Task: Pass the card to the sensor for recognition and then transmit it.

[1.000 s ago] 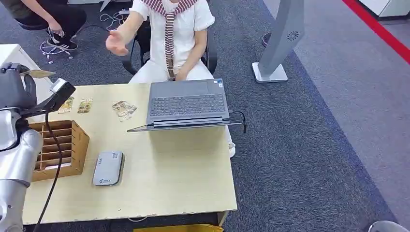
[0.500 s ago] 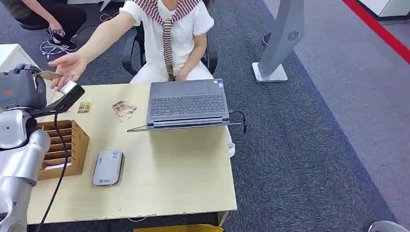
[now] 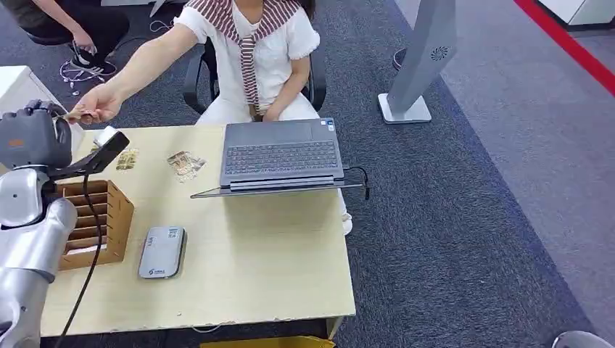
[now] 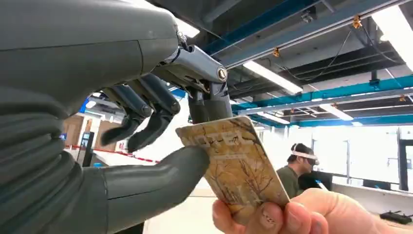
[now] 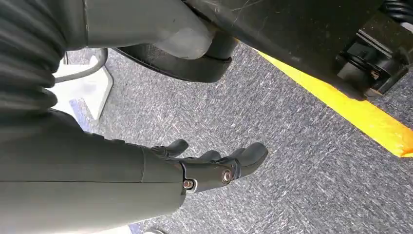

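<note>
While the left robot hand (image 4: pixel 160 131) releases the card (image 4: pixel 234 168), person's hand (image 4: pixel 287 217) gripping its far end.

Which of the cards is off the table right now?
The card being released by the left hand, with a person's hand gripping its other end. The other cards lie flat on the table.

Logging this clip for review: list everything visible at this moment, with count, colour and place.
card: one, tan patterned, being released by left hand, gripped by a person's hand
loose cards: a few, tan, on table behind the box
laptop: one, grey, open, table's far edge
card reader: one, grey, beside box
slotted box: one, brown, table's left
table: one, light wood
stand: one, grey, on carpet
seated person: one, white top
left hand: grey, raised
right hand: dark, hanging above carpet, holding nothing
</note>
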Robot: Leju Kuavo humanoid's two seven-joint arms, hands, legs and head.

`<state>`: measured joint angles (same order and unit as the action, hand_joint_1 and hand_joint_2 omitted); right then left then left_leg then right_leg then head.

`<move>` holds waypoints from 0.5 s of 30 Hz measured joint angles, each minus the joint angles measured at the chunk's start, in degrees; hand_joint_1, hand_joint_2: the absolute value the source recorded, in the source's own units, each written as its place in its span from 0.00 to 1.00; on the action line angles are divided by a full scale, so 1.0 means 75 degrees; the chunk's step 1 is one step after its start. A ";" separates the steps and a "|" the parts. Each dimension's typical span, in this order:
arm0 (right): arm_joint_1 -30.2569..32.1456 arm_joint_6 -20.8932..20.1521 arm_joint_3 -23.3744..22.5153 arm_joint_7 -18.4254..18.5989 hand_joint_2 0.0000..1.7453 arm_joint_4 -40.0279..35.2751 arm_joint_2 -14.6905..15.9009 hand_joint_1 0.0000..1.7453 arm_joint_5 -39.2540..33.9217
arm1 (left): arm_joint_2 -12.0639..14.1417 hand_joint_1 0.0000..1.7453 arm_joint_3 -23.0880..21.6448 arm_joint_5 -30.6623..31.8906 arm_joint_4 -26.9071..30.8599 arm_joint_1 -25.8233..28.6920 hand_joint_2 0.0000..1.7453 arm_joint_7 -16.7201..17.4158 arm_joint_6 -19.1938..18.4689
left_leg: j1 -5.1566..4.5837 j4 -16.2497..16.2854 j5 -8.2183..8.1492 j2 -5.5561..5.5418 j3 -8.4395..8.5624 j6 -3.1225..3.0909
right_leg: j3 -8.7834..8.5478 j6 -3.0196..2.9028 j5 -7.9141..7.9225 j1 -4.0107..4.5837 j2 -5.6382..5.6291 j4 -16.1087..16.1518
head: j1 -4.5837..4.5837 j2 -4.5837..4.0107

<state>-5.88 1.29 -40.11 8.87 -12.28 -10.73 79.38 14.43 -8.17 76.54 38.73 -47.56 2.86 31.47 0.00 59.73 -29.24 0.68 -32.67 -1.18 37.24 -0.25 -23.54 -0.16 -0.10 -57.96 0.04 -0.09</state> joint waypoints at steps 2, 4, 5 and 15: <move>0.0000 0.0006 0.0000 0.0003 1.00 0.0000 0.0003 0.00 0.0000 | 0.0009 0.00 -0.0032 0.0026 0.0000 0.0046 1.00 0.0026 0.0015 | 0.0000 0.0000 0.0000 -0.0002 0.0000 0.0000 | 0.0000 0.0000 -0.0001 0.0000 0.0003 0.0000 | 0.0000 0.0000; 0.0000 0.0006 0.0000 0.0009 1.00 0.0000 0.0000 0.00 0.0000 | 0.0006 0.00 -0.0047 0.0026 0.0009 0.0098 1.00 0.0014 0.0020 | 0.0000 0.0000 0.0000 -0.0003 0.0000 0.0000 | 0.0000 0.0001 -0.0001 0.0000 0.0003 0.0000 | 0.0000 0.0003; -0.0001 0.0009 0.0000 0.0023 1.00 0.0000 0.0003 0.00 -0.0003 | 0.0003 0.00 -0.0052 0.0023 0.0058 0.0139 1.00 0.0006 0.0023 | 0.0000 0.0000 0.0000 -0.0002 0.0000 0.0000 | -0.0001 0.0001 0.0000 -0.0001 0.0003 0.0000 | 0.0000 0.0000; 0.0003 0.0041 -0.0009 0.0160 1.00 0.0000 0.0000 0.00 -0.0160 | 0.0292 0.00 -0.0047 -0.1351 0.3226 0.2409 1.00 -0.0538 0.0376 | 0.0001 -0.0004 -0.0019 0.0036 0.0001 -0.0002 | 0.0000 -0.0001 -0.0009 -0.0006 -0.0026 -0.0001 | 0.0003 0.0000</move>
<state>-5.85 1.60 -40.17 10.08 -12.28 -10.73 78.18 16.61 -8.53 66.41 62.92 -29.48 -1.17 34.29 0.01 59.70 -29.38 0.96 -32.66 -1.19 37.24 -0.25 -23.60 -0.20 -0.29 -57.97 0.07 -0.09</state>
